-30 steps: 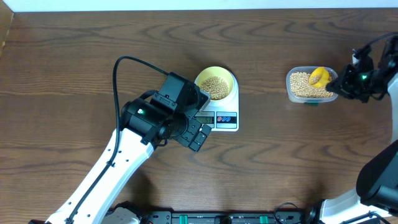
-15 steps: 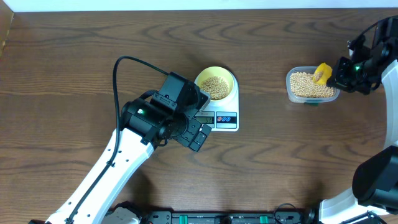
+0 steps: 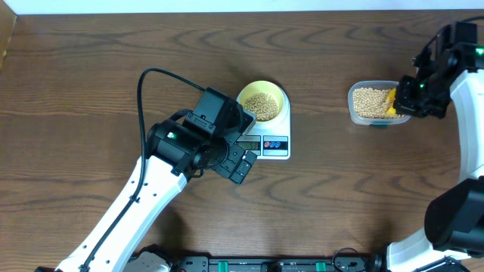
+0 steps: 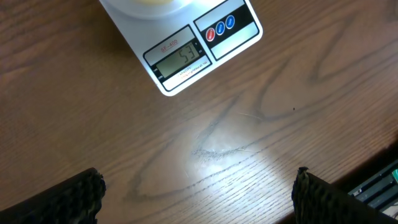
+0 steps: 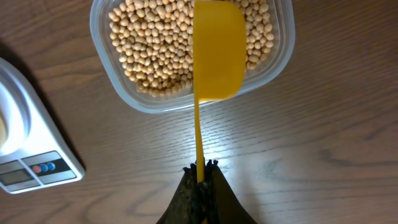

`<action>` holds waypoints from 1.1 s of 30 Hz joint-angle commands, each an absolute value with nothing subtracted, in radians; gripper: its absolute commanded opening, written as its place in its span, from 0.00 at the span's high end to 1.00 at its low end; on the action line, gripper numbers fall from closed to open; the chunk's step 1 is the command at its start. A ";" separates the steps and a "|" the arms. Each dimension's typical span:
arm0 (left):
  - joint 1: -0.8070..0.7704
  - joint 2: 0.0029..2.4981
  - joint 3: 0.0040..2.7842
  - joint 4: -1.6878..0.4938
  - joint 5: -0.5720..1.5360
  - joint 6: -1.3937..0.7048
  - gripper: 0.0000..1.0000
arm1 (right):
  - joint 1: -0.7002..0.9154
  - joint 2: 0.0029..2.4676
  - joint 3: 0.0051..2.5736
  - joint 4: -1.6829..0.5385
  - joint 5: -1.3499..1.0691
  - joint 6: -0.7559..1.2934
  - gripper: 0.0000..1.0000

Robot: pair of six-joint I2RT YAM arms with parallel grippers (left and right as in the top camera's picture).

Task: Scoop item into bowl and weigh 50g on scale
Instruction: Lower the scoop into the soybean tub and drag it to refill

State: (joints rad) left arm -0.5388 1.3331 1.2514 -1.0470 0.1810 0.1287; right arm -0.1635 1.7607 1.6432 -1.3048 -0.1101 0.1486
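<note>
The left gripper (image 4: 198, 186) and right gripper (image 5: 199, 169) end in black, finely textured fingers (image 4: 65, 200), and behind the left one sits a black wrist housing (image 3: 189, 140) with a small green light (image 3: 170, 136), a looping black cable (image 3: 141, 87) and a white arm link (image 3: 125, 208).

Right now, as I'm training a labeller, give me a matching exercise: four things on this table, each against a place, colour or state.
1 bowl
2 scoop
3 tub
4 scale

A clamped in the shut right jaws
B white, with three coloured buttons
C clear plastic, holding beans
D pale yellow, sitting on the scale

Pairs: 1-D, 2-A, 3-C, 4-B
</note>
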 commanded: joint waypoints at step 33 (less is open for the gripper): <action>-0.540 1.325 1.264 -1.049 0.178 0.131 0.02 | 0.056 1.765 1.670 -1.266 0.324 0.133 0.98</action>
State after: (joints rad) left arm -0.5388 1.3331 1.2514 -1.0470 0.1810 0.1287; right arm 0.0357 1.7607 1.6440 -1.2659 0.2489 0.1486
